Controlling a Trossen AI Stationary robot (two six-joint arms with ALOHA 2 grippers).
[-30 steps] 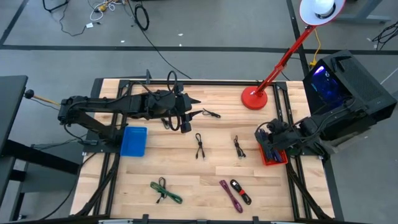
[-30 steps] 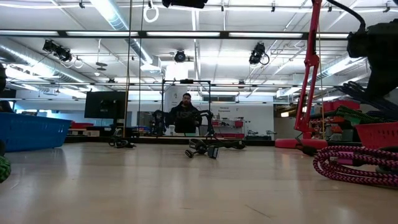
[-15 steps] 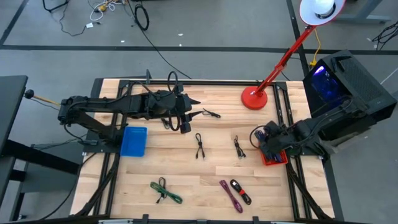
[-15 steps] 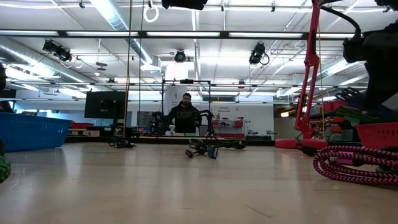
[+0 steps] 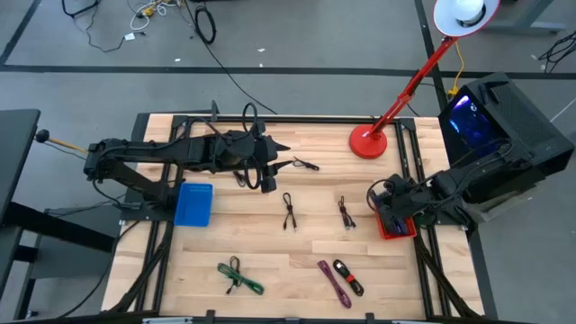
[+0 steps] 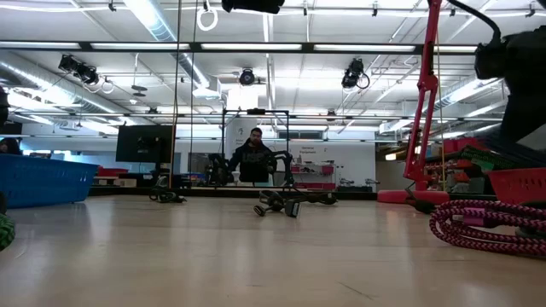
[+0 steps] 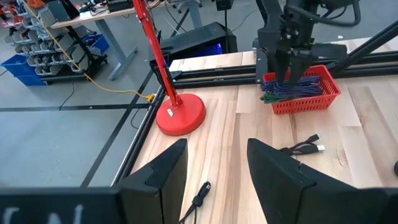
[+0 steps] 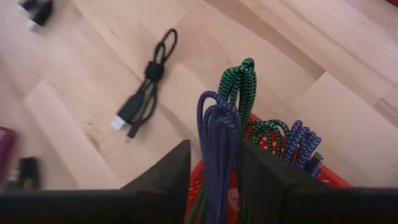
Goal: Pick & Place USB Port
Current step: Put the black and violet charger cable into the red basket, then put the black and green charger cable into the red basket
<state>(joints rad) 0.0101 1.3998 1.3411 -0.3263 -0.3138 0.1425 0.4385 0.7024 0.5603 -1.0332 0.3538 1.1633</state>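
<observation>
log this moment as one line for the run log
right hand opening to release purple cable above red basket | left hand open, waiting at table's far side | black cable lies beside basket

both arms are matte black, built of boxy jointed segments with thin black cables looped along them. the left tool [image 7: 214, 177] ends in two broad, flat, dark wedge-shaped fingers; the right tool [image 8: 214, 177] has matching dark, angular fingers.

Red basket [image 8: 273, 180] mostly hidden behind right gripper [image 8: 214, 163] fingers; purple cable [image 8: 217, 143] ends out of sight.
</observation>
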